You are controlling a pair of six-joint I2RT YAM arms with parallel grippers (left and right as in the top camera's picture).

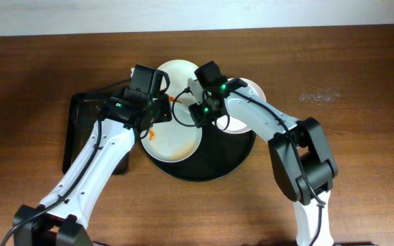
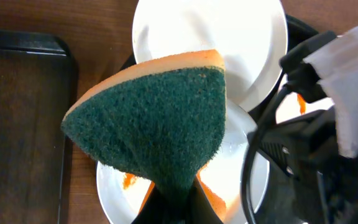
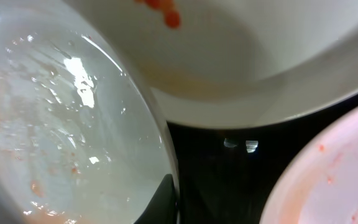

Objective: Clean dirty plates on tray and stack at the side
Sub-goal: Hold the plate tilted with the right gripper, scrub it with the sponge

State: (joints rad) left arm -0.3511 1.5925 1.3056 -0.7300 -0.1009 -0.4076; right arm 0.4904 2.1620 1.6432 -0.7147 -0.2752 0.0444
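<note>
**Tray.** The tray (image 1: 207,171) is round and black with a raised rim, and sits on the wooden table (image 1: 361,68). All positions below are given relative to it.

**Plates.** All three white plates are on the tray.
- The front plate (image 1: 176,143) lies over the tray's left half. It carries an orange smear and a wet film.
- The rear plate (image 1: 176,72) overhangs the tray's far rim. The right wrist view shows orange drops on it.
- The right plate (image 1: 255,87) sits at the tray's far right and is largely covered by the right arm. It shows faint orange traces in the right wrist view.

**Left gripper.** The left gripper (image 1: 150,123) is above the tray's left edge. Its jaws are closed on a sponge (image 2: 160,118), which has a green scouring face and an orange body. The sponge hangs over the front plate.

**Right gripper.** The right gripper (image 1: 200,113) is over the tray's centre. Its jaws are closed on the front plate's rim, and one dark fingertip (image 3: 160,208) is visible against that rim.

**Other items.** A rectangular black tray (image 1: 81,130) lies just left of the round tray.
</note>
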